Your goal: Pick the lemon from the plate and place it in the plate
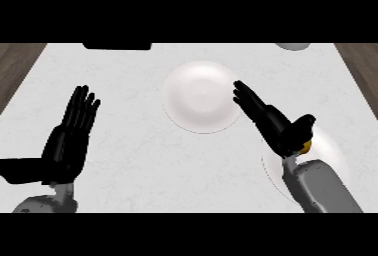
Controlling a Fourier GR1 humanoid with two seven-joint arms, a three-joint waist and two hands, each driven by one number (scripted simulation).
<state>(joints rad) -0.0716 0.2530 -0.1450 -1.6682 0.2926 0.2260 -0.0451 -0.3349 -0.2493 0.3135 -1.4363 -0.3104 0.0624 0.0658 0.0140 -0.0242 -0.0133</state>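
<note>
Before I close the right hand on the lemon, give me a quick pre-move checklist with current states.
1. Lemon located: ok, only a yellow sliver shows under the right hand, over the near plate.
2. Right hand open for the grasp: ok, fingers straight, thumb apart.
3. Fingers actually touching the lemon: cannot tell, the hand hides most of it.
4. Far plate free to receive: ok, nothing lies on it.
5. Left hand out of the way: ok, open and resting at the view's left.
6. Path between plates: ok, only bare counter shows there.
</note>
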